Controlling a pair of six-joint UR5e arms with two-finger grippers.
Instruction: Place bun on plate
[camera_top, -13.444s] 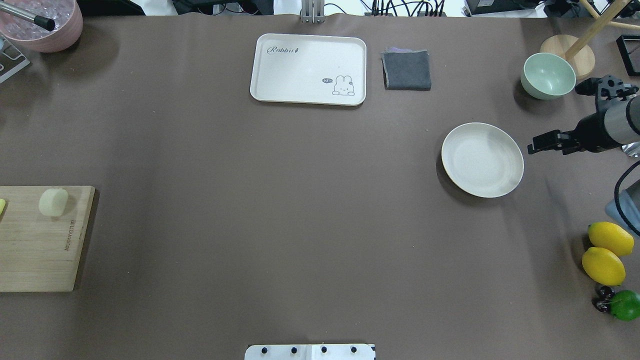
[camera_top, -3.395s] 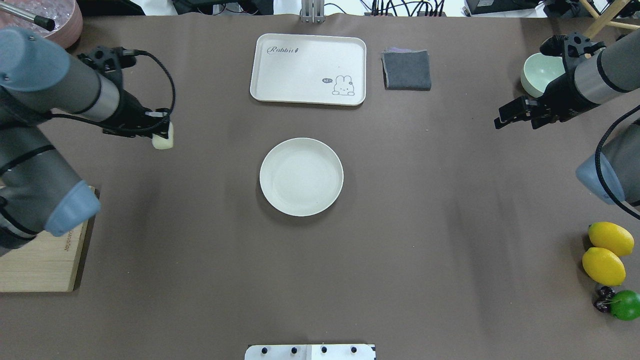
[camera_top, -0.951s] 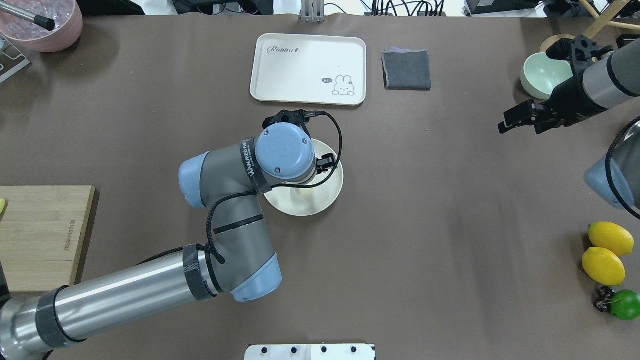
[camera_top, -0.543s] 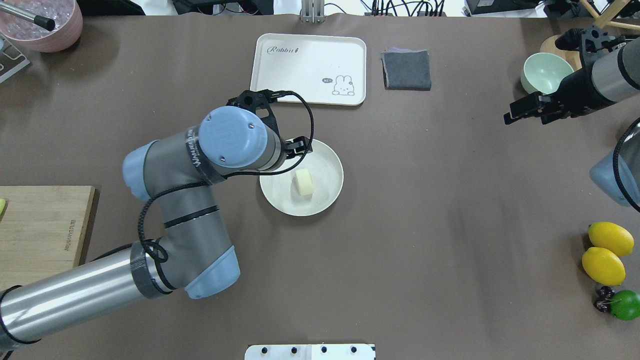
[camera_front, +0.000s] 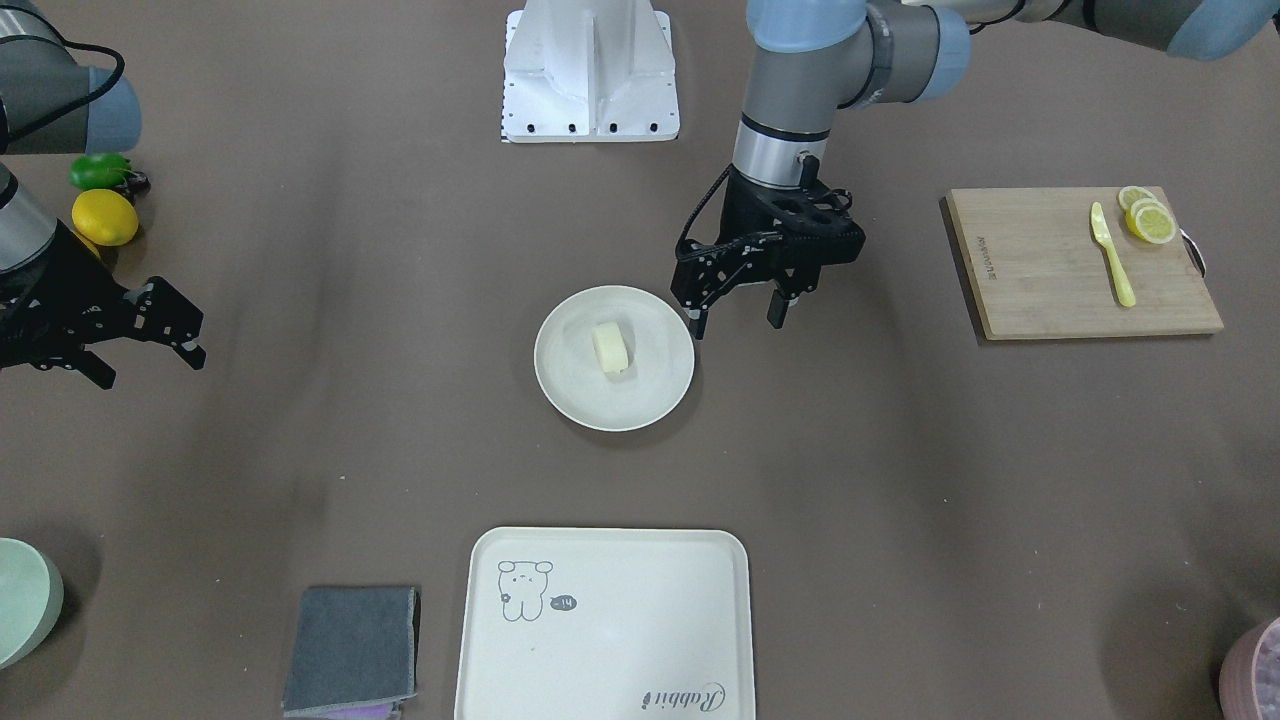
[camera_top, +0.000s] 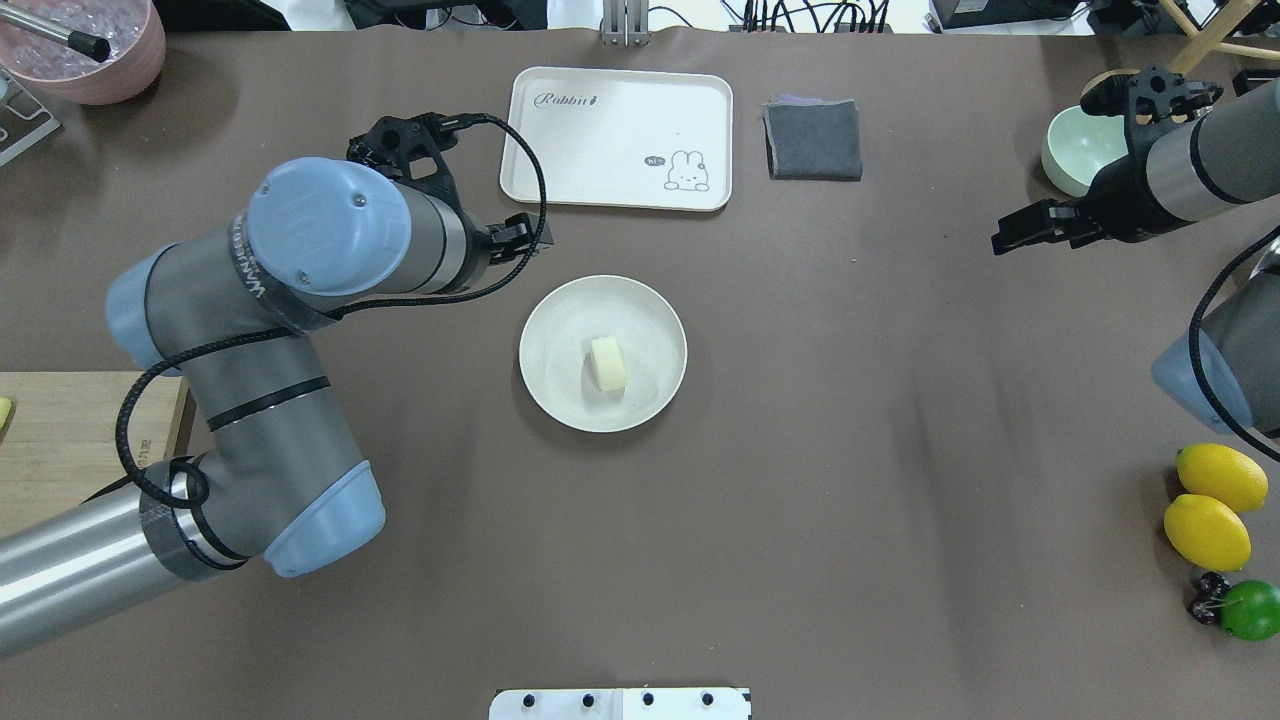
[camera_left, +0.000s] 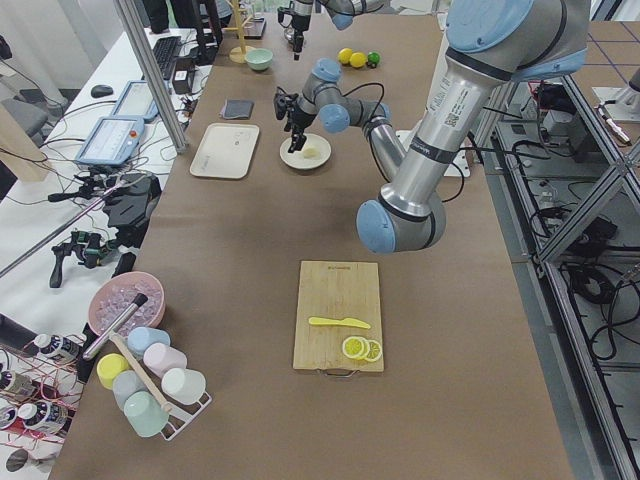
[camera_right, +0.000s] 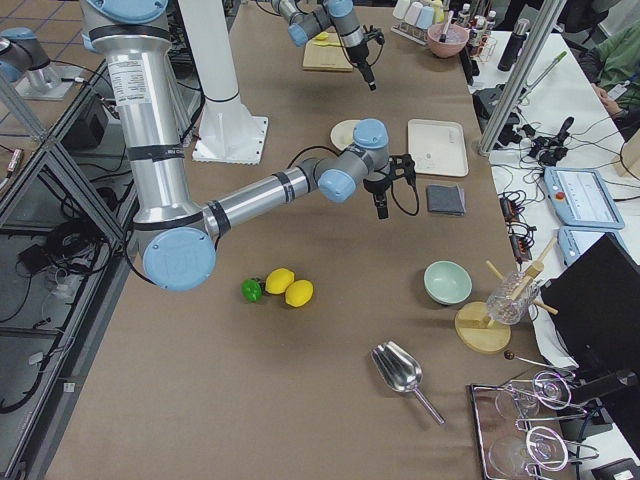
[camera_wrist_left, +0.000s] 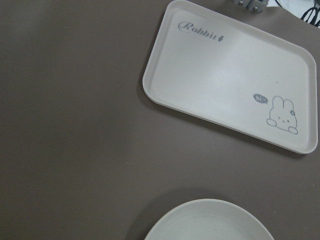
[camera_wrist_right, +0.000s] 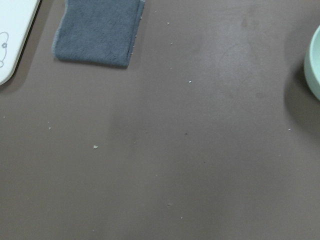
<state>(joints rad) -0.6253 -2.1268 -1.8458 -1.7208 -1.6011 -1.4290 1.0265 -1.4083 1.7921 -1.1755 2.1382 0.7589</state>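
Observation:
The bun (camera_top: 608, 363) (camera_front: 610, 348), a small cream block, lies free near the middle of the round cream plate (camera_top: 650, 325) (camera_front: 655, 388). My left gripper (camera_front: 736, 322) (camera_top: 527, 238) hangs open and empty just off the plate's rim, on the robot's left side of it. In the left wrist view only the plate's far rim (camera_wrist_left: 210, 212) shows at the bottom. Far to the robot's right, my right gripper (camera_front: 145, 365) (camera_top: 1015, 232) is open and holds nothing.
A rabbit tray (camera_top: 617, 138) and a grey cloth (camera_top: 813, 140) lie beyond the plate. A pale green bowl (camera_top: 1075, 150) sits by the right arm. Two lemons (camera_top: 1215, 505) and a lime (camera_top: 1250, 610) sit at the right edge. The cutting board (camera_front: 1040, 262) carries lemon slices and a knife.
The left gripper was over the plate one second ago; it has left the bun lying there and drawn back up and to the left. The right gripper has only shifted slightly.

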